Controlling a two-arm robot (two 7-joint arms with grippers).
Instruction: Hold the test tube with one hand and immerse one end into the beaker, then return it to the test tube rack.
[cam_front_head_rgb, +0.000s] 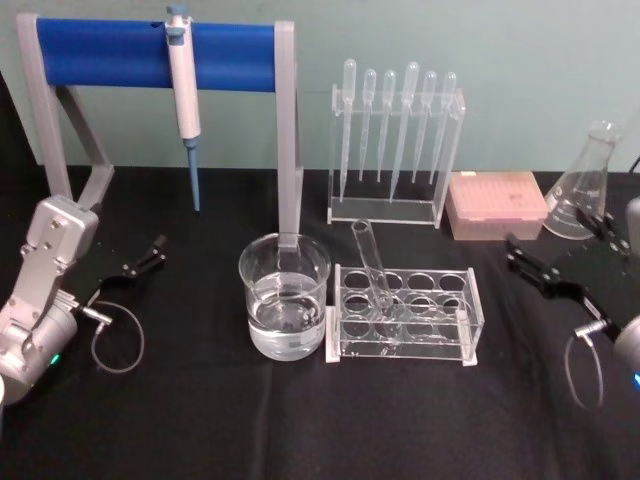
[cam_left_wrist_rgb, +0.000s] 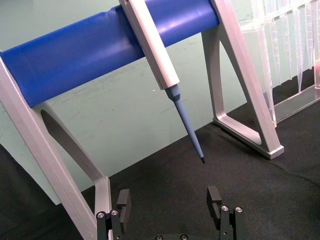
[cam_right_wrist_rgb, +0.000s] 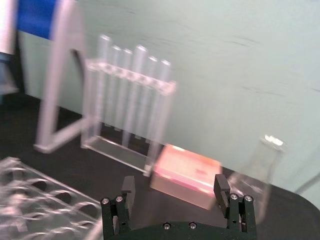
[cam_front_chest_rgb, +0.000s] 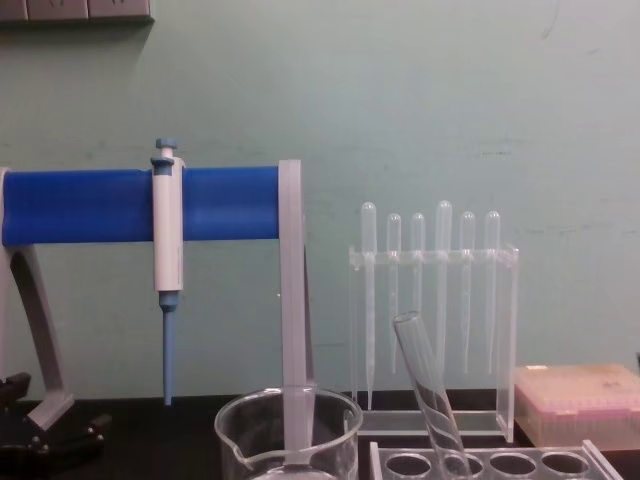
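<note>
Looking down from the head view, we are seeing the black table (cam_front_head_rgb: 200, 430) carrying the blue-barred stand (cam_front_head_rgb: 150, 55) at the 11 o'clock side, with a micropipette (cam_front_head_rgb: 183, 90) hanging from its bar. Behind the centre, toward 1 o'clock, a clear rack of thin pipettes (cam_front_head_rgb: 395, 140) is standing, with a pink tip box (cam_front_head_rgb: 495, 205) and a conical flask (cam_front_head_rgb: 585, 185) further toward 2 o'clock.

The beaker (cam_front_head_rgb: 284, 295) is sitting at the middle of the table, wide, clear, holding water in its lower half, its spout showing in the chest view. Just beside it at 3 o'clock the clear tube rack (cam_front_head_rgb: 405, 315) is lying, touching or nearly touching the beaker.

The test tube (cam_front_head_rgb: 371, 265) is resting in that rack: long, clear, open-mouthed. Its long axis is tilting, the mouth pointing up toward 11 o'clock and the rounded end going down into a hole at 5 o'clock.

The left gripper (cam_left_wrist_rgb: 170, 202) is hanging near the stand's foot at 9 o'clock, fingers spread apart and empty. The right gripper (cam_right_wrist_rgb: 175, 192) is hovering at 3 o'clock, well apart from the tube, fingers likewise parted, holding nothing.
</note>
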